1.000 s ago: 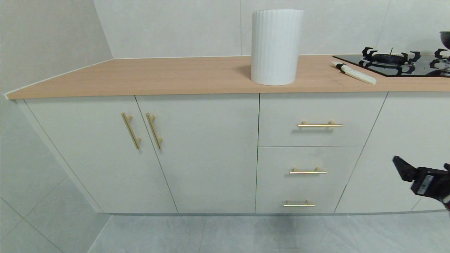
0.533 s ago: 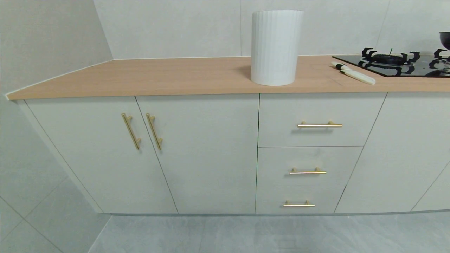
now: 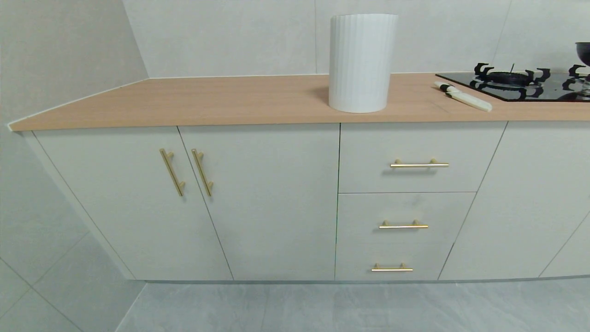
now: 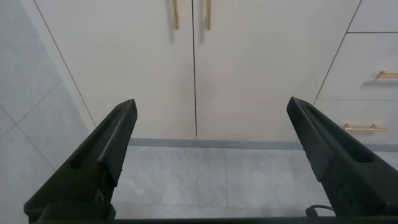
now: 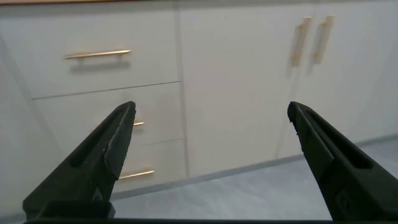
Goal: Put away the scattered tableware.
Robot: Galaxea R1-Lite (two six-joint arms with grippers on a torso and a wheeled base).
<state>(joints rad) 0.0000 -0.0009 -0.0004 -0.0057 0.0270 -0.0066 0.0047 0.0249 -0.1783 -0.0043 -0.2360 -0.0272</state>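
Wood-toned countertop: runs the full width, and the knife lies on it toward the robot's right. Both arms sit well below this surface, so I judge a long lift is needed, and a careless rise could knock the front edge.
Cupboard doors: pale grey pair, shut, with slanting brass handles. The left gripper faces them low near the floor, and a forward drift could strike the panels.
Drawers: stack of three, all shut, each with a brass bar handle. The right gripper looks toward them, and a handle could snag a finger on the way up.
Hob: black glass with black pan supports, just beyond the knife. An overshoot while reaching could hit the supports.
Canister: tall, white, ribbed and upright, probably the holder. Its height suggests that a sideways nudge would tip it.
Left gripper: jaws spread wide, nothing between them.
Right gripper: jaws likewise wide apart and empty.
Knife: cream-coloured, slim and long, with a dark band near its far end. It lies flat and at a slant between canister and hob, close to the hob's edge. Being thin and low, it may slide or pivot under a pinch instead of lifting.
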